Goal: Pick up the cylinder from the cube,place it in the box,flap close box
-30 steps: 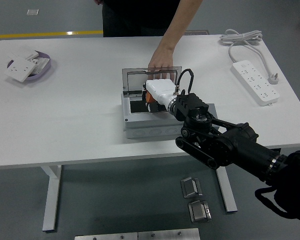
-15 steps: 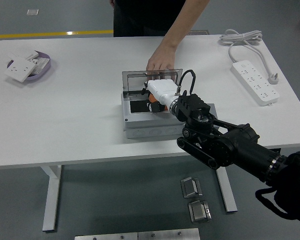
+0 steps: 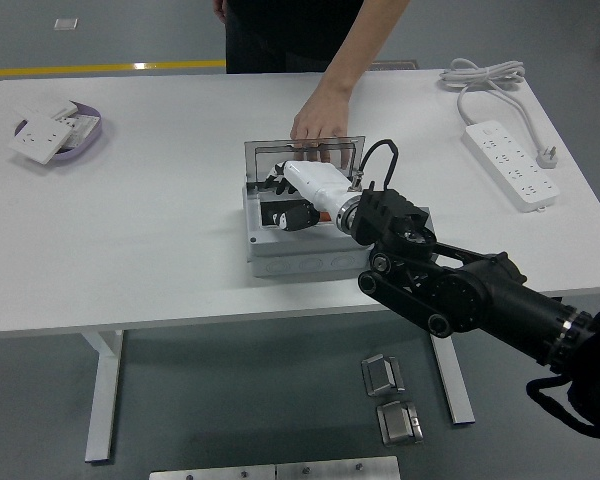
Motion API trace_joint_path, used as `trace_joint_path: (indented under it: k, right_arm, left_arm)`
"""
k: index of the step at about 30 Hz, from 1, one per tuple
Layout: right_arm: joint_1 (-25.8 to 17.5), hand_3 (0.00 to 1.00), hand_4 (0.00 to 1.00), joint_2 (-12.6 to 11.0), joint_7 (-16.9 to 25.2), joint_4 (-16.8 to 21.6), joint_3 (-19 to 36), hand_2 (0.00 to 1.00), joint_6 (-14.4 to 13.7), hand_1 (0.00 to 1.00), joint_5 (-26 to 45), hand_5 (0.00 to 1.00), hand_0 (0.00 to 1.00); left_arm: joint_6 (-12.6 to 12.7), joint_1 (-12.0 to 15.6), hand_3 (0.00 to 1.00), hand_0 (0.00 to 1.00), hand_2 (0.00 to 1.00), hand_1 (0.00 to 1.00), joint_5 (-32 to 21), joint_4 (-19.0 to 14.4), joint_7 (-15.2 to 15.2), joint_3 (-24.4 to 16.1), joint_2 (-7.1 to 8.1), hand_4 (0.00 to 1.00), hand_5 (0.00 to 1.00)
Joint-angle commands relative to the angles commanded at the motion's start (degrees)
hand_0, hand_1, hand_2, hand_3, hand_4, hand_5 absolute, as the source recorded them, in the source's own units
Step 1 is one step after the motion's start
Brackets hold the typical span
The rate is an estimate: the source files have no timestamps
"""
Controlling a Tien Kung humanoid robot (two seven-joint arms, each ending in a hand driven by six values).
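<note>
One robot hand, the right hand [image 3: 292, 195], reaches into the open box [image 3: 280, 255]; its fingers [image 3: 278, 180] curl inside, and whether they hold anything cannot be told. Orange cylinder partly visible in the box, under the hand. A person's hand [image 3: 315, 125] rests on the upright lid [image 3: 265, 152]. No legible writing.

The right hand [image 3: 298, 192] reaches into the open grey box [image 3: 300, 250] on the white table [image 3: 160, 230], fingers curled downward inside. A person's hand [image 3: 315, 125] rests on the upright transparent lid [image 3: 265, 153].
</note>
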Motion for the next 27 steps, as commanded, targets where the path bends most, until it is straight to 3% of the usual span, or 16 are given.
trace_joint_path:
  k: [7, 11, 18, 27]
  right_arm:
    - [2.93, 0.708, 0.697, -7.78, -0.53, 10.21, 5.31, 0.645, 2.32, 0.631, 9.14, 0.225, 0.669]
    - [4.71, 0.705, 0.697, -9.53, -0.7, 12.35, 7.69, 0.64, 2.89, 0.627, 10.24, 0.226, 0.655]
    - [6.93, 0.698, 0.698, -9.2, -0.12, 8.17, 8.15, 0.639, 3.21, 0.622, 12.26, 0.227, 0.645]
    - [11.65, 0.697, 0.695, -4.46, 2.28, -2.9, 1.83, 0.632, 3.15, 0.618, 17.81, 0.23, 0.637]
  left_arm:
    - [0.08, 0.2, 0.663, 0.608, 0.62, 0.627, -0.17, 0.0, 0.05, -0.14, -0.13, 0.675, 0.302]
    - [0.07, 0.06, 0.663, 0.608, 0.621, 0.627, -0.2, 0.0, 0.04, -0.14, -0.06, 0.676, 0.301]
    - [0.09, 0.0, 0.664, 0.607, 0.621, 0.627, -0.06, 0.0, 0.16, -0.23, 0.1, 0.676, 0.3]
    - [-0.06, -0.58, 0.664, 0.608, 0.621, 0.627, 0.27, 0.0, 0.18, 0.02, 0.43, 0.678, 0.302]
